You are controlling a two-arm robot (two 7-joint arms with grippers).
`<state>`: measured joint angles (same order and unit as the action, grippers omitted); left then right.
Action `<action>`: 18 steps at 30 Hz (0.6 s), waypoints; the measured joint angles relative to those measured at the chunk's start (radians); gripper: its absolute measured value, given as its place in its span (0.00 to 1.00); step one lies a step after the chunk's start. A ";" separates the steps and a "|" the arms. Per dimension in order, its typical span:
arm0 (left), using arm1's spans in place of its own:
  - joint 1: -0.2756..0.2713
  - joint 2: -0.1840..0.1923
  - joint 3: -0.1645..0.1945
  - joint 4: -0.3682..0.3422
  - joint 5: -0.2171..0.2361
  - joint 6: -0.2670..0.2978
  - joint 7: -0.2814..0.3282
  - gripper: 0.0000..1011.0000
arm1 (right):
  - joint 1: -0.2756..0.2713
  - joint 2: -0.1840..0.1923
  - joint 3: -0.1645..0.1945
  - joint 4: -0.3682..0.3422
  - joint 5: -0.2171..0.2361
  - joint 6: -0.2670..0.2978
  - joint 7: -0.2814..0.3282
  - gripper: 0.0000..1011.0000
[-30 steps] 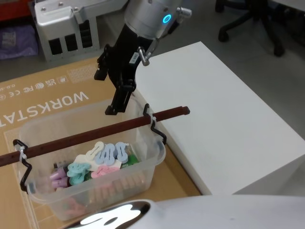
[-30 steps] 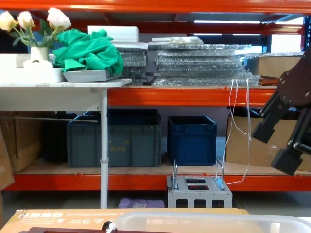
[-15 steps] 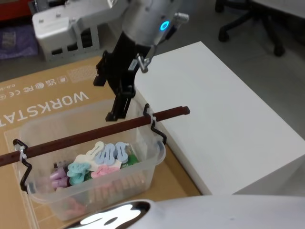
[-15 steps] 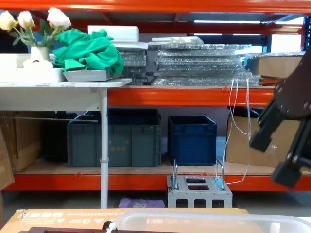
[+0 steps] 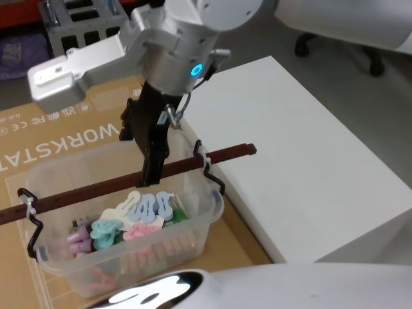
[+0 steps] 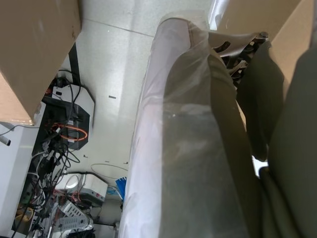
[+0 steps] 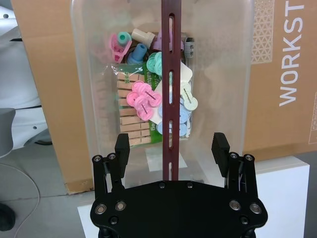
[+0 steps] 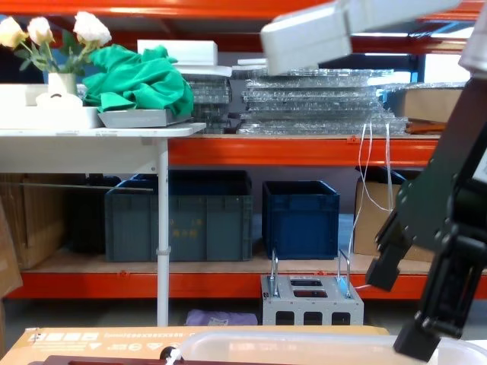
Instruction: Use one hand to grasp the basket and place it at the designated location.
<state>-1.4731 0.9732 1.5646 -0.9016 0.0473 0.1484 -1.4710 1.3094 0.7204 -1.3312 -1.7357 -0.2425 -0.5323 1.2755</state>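
Over the dark red handle bar [image 7: 170, 74] of the basket [image 5: 193, 241], the right hand [image 7: 171, 143] hangs released, its fingers spread with one on either side of the bar. The basket, holding pastel clips [image 5: 147, 207] and wooden pegs [image 7: 130, 111], sits on the cardboard box [image 5: 64, 138], just beside the white desk [image 5: 302, 148].

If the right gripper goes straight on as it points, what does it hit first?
Probably the red handle of the basket: the open right gripper points down at it, with the bar lined up between its fingers. Depth is unclear; past it lie the clips.
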 joint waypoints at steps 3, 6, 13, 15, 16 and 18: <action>0.000 0.000 0.000 0.000 0.000 0.000 0.000 0.00 | -0.002 -0.018 -0.013 0.011 -0.013 0.013 -0.003 0.99; 0.000 0.000 0.000 0.000 0.000 0.000 0.000 0.00 | -0.004 -0.038 -0.026 0.026 -0.027 0.025 -0.007 0.99; 0.000 0.000 0.000 0.000 0.000 0.000 0.000 0.00 | -0.008 -0.080 -0.056 0.065 -0.050 0.050 -0.013 0.99; 0.000 0.000 0.000 0.000 0.000 0.000 0.000 0.00 | -0.009 -0.091 -0.064 0.077 -0.056 0.056 -0.016 0.99; 0.000 0.000 0.000 0.000 0.000 0.000 0.000 0.00 | -0.010 -0.094 -0.066 0.081 -0.058 0.058 -0.017 0.99; 0.000 0.000 0.000 0.000 0.000 0.000 0.000 0.00 | -0.011 -0.101 -0.071 0.087 -0.060 0.062 -0.018 0.99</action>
<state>-1.4731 0.9732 1.5646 -0.9016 0.0474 0.1484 -1.4711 1.2987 0.6193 -1.4023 -1.6483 -0.3026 -0.4707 1.2577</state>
